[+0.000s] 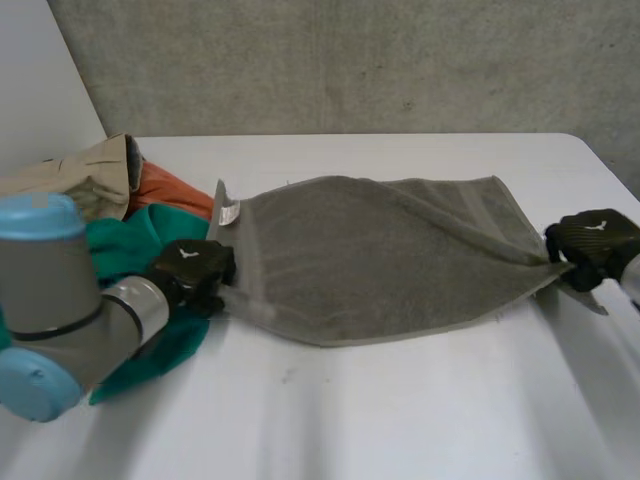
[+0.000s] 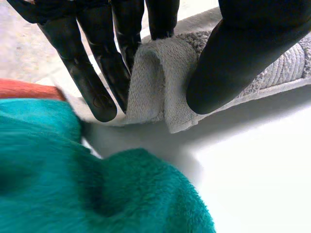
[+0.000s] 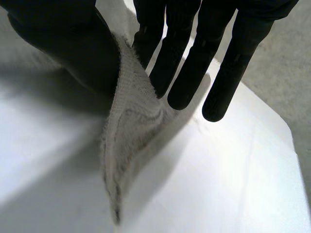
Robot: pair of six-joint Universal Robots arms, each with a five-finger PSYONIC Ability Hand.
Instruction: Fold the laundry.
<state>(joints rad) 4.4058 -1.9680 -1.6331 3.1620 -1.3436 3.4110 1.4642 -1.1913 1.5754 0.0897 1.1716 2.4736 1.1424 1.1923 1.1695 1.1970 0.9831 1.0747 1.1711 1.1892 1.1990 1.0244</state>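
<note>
A grey towel (image 1: pixel 380 255) lies stretched across the middle of the white table (image 1: pixel 400 410), folded over on itself. My left hand (image 1: pixel 192 268) is at its left end and pinches a fold of the towel's edge (image 2: pixel 160 82) between thumb (image 2: pixel 233 58) and fingers (image 2: pixel 92 82). My right hand (image 1: pixel 593 240) holds the towel's right corner just above the table. In the right wrist view that corner of the towel (image 3: pixel 129 145) hangs pinched between thumb (image 3: pixel 68 43) and fingers (image 3: pixel 194 63).
A heap of other laundry lies at the table's left: a teal cloth (image 1: pixel 150 300) (image 2: pixel 73 184) right beside my left hand, an orange one (image 1: pixel 170 190) and a beige one (image 1: pixel 85 175) behind it. The table's far right corner (image 1: pixel 585 145) is near my right hand.
</note>
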